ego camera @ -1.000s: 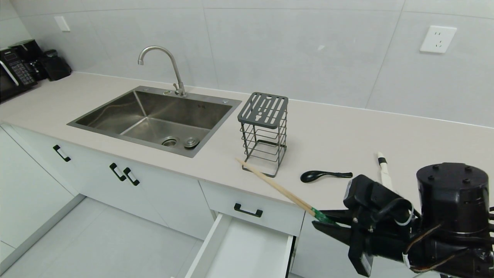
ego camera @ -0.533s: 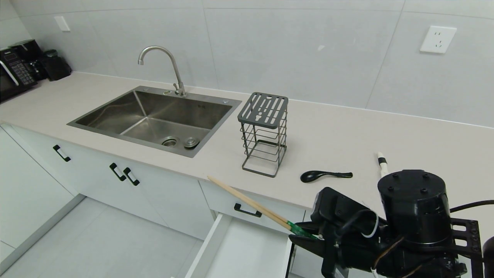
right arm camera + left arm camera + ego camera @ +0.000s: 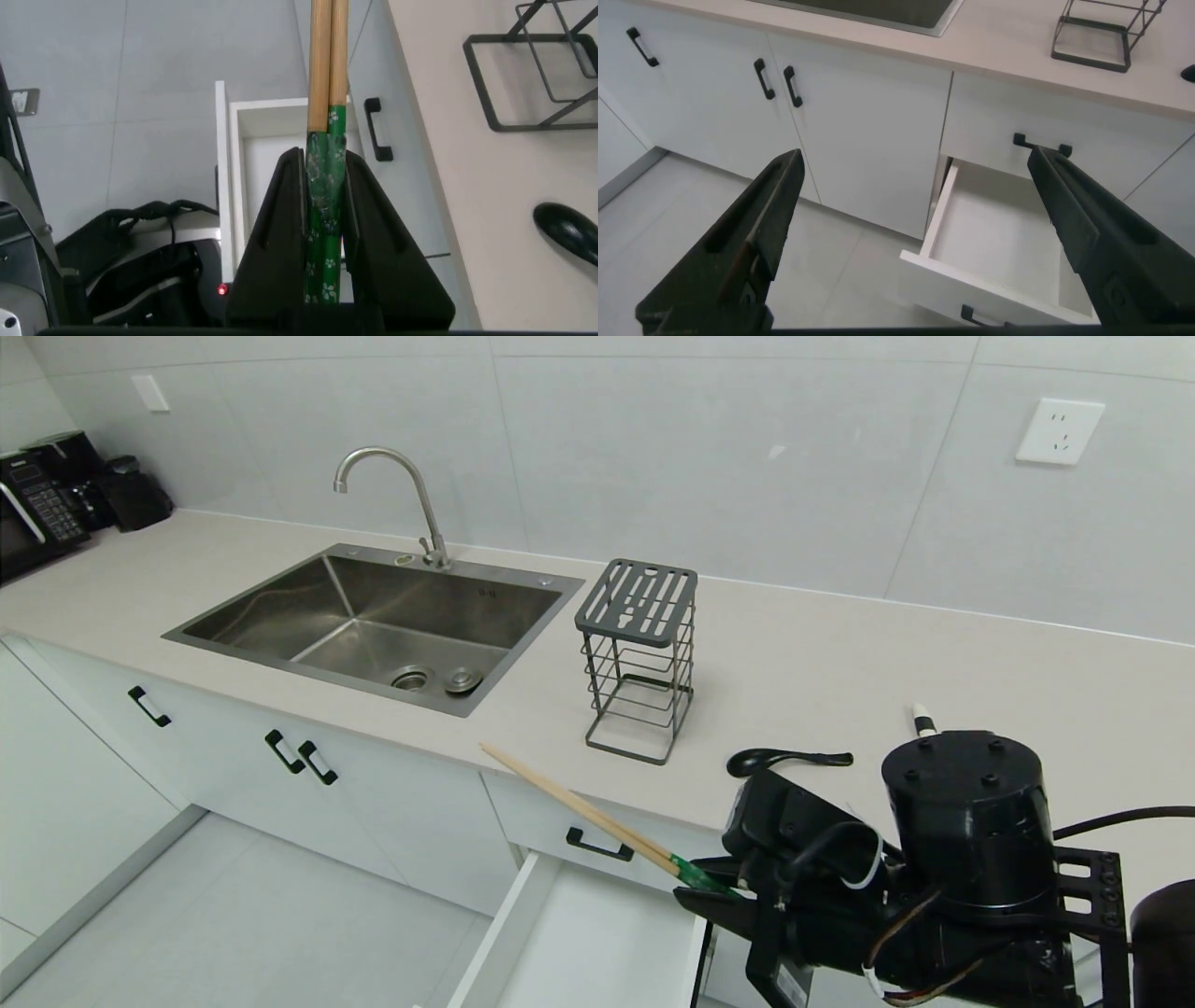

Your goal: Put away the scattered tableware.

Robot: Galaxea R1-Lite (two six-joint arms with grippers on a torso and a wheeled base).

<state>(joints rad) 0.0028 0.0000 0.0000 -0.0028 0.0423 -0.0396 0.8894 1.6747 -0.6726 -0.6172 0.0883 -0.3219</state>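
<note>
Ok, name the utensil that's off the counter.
The chopsticks, held by the right gripper; the spoon and white utensil lie on the counter.

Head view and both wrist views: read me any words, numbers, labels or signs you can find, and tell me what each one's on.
No text reads clearly.
Black appliance, keypad: marks too small to read.
Sink, back wall: a small dark mark, too blurred to read.
Chopsticks, green ends: paw-print pattern, no letters.
Right gripper, pale sticker underneath: too small to read.
</note>
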